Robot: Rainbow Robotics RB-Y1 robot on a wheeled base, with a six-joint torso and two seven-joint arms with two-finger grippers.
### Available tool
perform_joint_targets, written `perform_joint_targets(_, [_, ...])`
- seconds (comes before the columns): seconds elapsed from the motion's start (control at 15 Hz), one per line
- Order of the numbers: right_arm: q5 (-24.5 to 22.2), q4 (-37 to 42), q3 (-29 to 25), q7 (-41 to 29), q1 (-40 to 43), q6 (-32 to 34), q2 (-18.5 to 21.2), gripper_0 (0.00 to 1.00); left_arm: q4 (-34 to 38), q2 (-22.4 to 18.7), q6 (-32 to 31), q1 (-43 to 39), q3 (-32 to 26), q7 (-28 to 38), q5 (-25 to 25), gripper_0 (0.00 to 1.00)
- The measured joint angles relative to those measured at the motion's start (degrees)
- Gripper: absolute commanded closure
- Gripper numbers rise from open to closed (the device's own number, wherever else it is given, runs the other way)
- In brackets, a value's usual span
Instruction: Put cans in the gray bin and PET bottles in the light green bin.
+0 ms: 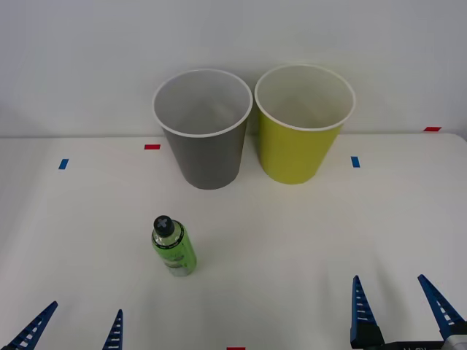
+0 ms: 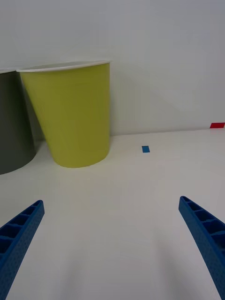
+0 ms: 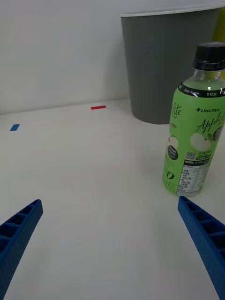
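While both arms are held low at the table's near edge:
Left gripper: fingers spread apart, nothing held.
Right gripper: fingers spread apart, nothing held.
Bottle: stood upright on the table, ahead of the left gripper.
Gray bin: placed beside the light green bin at the far side.

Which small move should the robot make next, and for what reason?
Probably the left pincer should advance toward the bottle: it is open and nearest, and the bottle stands upright, untouched, before the gray bin. The right pincer waits open, farther away.
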State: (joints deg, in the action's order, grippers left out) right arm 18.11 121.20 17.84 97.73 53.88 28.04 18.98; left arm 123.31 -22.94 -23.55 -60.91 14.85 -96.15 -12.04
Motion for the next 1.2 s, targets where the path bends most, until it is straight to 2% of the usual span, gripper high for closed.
perform_joint_targets(1.2, [0.0, 0.0, 0.0, 0.0, 0.0, 0.0, 0.0, 0.0, 0.0, 0.0, 0.0, 0.0, 0.0, 0.0, 0.0, 0.0])
